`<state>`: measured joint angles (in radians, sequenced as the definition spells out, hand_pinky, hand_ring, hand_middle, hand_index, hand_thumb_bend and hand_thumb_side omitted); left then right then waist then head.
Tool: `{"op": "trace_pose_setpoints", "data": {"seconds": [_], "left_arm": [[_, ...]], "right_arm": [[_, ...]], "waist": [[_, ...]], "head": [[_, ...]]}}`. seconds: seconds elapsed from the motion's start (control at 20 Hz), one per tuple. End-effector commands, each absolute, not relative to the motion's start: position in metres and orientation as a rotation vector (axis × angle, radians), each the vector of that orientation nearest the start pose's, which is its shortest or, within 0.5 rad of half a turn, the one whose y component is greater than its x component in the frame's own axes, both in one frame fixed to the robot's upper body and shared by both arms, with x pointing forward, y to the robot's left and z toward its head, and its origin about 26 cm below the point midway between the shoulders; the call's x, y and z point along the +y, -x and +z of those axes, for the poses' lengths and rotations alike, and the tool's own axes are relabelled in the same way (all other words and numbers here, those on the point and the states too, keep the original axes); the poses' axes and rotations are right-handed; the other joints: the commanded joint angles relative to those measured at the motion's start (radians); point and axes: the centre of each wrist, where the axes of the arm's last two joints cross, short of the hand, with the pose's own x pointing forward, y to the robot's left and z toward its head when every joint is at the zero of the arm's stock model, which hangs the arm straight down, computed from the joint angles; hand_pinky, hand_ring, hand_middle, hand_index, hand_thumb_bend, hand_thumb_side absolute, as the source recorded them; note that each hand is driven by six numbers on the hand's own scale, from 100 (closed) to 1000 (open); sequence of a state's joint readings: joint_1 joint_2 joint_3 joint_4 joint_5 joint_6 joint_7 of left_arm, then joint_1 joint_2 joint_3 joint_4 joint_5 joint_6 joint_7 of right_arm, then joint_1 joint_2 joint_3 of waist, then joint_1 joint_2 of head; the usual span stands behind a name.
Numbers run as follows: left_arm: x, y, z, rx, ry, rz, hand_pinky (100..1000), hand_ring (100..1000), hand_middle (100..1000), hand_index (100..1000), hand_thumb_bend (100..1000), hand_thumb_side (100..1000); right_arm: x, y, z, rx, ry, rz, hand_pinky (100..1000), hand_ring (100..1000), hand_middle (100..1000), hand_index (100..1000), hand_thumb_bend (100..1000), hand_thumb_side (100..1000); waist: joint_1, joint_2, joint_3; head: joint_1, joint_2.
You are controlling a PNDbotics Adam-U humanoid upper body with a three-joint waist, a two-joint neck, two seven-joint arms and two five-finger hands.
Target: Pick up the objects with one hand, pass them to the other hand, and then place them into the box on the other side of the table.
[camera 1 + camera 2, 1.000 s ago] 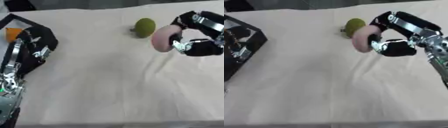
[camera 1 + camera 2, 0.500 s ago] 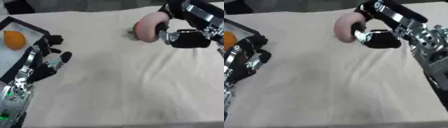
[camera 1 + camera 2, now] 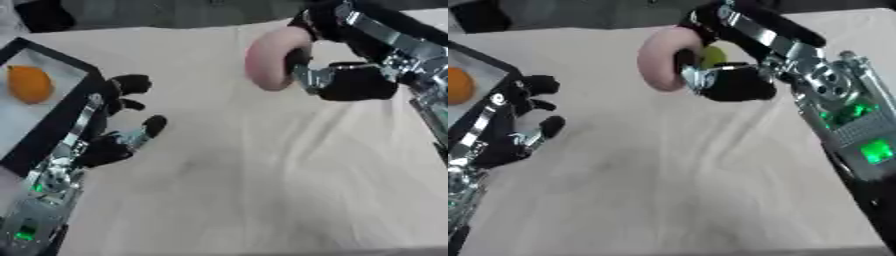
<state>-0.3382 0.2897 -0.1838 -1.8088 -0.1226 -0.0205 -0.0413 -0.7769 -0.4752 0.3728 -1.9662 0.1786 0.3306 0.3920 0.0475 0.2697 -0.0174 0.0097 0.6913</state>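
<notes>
Now the handover: pink object aloft, left hand waiting.

Up over the table (image 3: 262, 200), the right hand (image 3: 346, 82) has its fingers curled round the pink object (image 3: 269, 57), the hand's long axis near level. Across the cloth the left hand (image 3: 118, 125) sits with relaxed, spread fingers beside the box (image 3: 52, 127), well apart from the load. That gap is the whole story: pink object lies to the left hand's right and farther up the table. An orange fruit (image 3: 29, 84) rests in the box; a green fruit (image 3: 710, 54) peeks behind the right hand. No readable writing anywhere.
</notes>
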Motion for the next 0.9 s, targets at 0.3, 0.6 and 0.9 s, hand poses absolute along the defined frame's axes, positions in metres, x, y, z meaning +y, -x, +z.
{"op": "trace_pose_setpoints", "data": {"seconds": [0.3,0.6,0.9], "left_arm": [[0.196,-0.328,0.159,-2.197,-0.035,-0.587,714,821,735,829,582,447],[0.19,-0.329,0.157,-2.198,-0.041,-0.619,712,820,734,825,587,435],[0.182,-0.329,0.158,-2.212,-0.051,-0.625,707,816,727,815,576,428]], "right_arm": [[-0.133,-0.311,0.304,-2.025,0.157,1.418,786,720,593,622,100,100],[-0.118,-0.313,0.31,-1.998,0.178,1.531,789,721,598,625,100,100],[-0.104,-0.319,0.309,-1.957,0.172,1.59,789,721,598,624,100,100]], "waist": [[0.002,-0.038,0.002],[0.002,-0.043,0.001],[0.004,-0.048,0.003]], "head": [[-0.011,-0.013],[-0.017,-0.007],[-0.022,-0.002]]}}
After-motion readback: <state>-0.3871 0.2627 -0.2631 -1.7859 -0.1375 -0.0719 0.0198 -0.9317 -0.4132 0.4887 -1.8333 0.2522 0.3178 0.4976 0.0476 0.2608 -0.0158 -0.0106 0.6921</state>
